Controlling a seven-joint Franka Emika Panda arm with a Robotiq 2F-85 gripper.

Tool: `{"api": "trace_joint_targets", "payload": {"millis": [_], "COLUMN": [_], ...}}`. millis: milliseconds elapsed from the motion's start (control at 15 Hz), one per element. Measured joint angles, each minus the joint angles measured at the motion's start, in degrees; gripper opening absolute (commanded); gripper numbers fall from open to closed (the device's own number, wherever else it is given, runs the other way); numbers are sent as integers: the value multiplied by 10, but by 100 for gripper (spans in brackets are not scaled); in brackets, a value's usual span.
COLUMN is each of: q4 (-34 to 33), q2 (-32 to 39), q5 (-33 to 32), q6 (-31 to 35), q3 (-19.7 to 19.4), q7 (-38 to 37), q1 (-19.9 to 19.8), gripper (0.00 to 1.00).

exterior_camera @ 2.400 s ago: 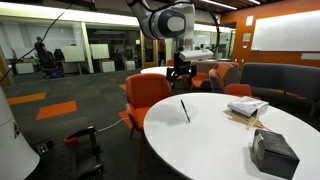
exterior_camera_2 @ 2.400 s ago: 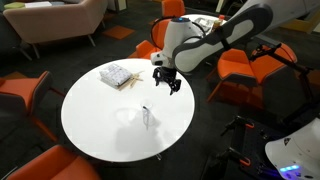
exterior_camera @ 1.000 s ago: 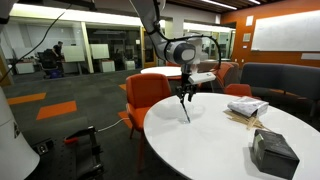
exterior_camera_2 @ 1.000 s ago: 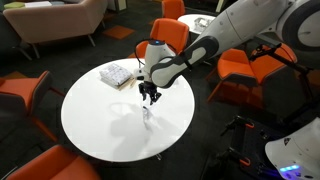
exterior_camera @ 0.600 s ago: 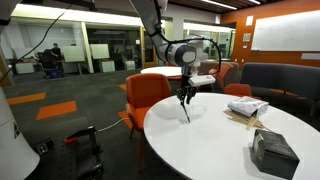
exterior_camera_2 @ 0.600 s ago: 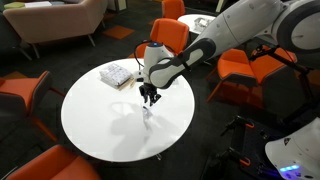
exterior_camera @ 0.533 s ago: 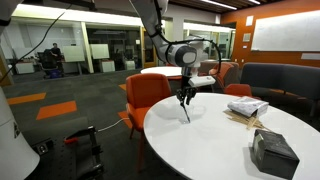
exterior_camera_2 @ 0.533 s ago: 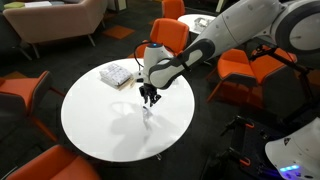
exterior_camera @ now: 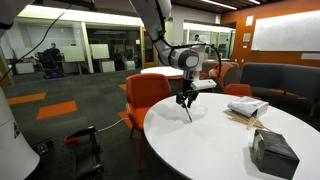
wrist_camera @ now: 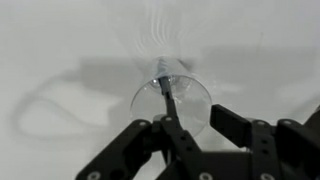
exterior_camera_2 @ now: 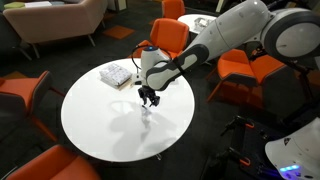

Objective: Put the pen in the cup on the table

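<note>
Pen (wrist_camera: 167, 95): leaning in the clear cup right under the hand, and its top end sits against one finger rather than in the gap!
Cup (wrist_camera: 137, 98): see-through and upright on the white desk (exterior_camera_2: 95, 120), directly below the hand, its round rim ringing the pen's lower part.
Hand (wrist_camera: 198, 128): fingers spread with a gap between them, nothing pinched; both exterior views have it hanging level with the pen's top.
Task reading: the pen is already in the cup, so I judge the job is to lift it out and lay it on the desk.
Step in hand: lining up for the pinch.
Doing it well: shift sideways so the shaft sits in the gap. Squeeze high on the pen, clear of the rim. Pull up along the pen's lean so the light cup doesn't tip or drag.
Writing: none readable; the dark box (exterior_camera: 272, 150) and paper stack (exterior_camera: 247, 107), well away from the hand, show no legible label.
</note>
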State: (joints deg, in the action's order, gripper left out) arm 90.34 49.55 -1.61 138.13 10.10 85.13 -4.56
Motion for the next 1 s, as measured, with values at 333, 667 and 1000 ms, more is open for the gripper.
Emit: {"api": "trace_joint_targets", "payload": {"millis": [333,667,1000], "q4": [-19,-31,-33], "q2": [5,3,8], "q5": [0,0,0], "q6": [-5,-7,-14], "q3": [3,7,7], "q7": [0,0,1], "q1": [-1,-3,-4], "gripper": [34,31,20]}}
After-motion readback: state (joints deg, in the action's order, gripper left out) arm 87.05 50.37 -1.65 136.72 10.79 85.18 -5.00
